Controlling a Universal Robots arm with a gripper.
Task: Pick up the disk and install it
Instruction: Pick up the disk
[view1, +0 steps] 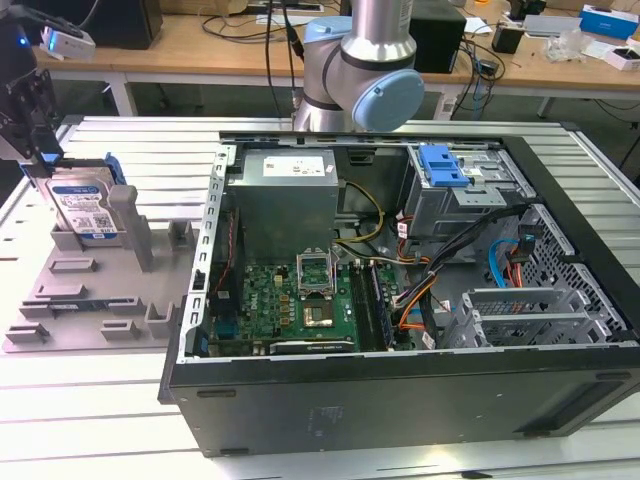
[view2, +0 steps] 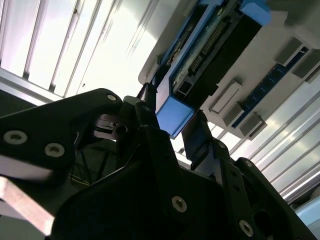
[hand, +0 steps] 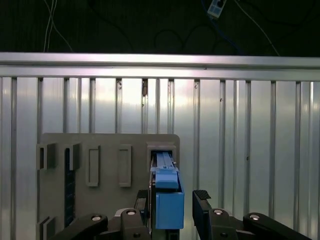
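The black gripper (hand: 171, 199) is apart around the blue-framed silver disk (hand: 169, 212) (upright in a grey holder (hand: 107, 150)); closing off-centre could jam it.

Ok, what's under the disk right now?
The disk stands on edge in the grey holder, which lies on the ribbed metal table. Its lower edge and the seat beneath are hidden by the holder's walls.

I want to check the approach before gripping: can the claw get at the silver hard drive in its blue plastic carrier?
Probably yes. The claw straddles the blue carrier end of the silver hard drive, one finger on each side with a gap at one, and nothing stands between them.
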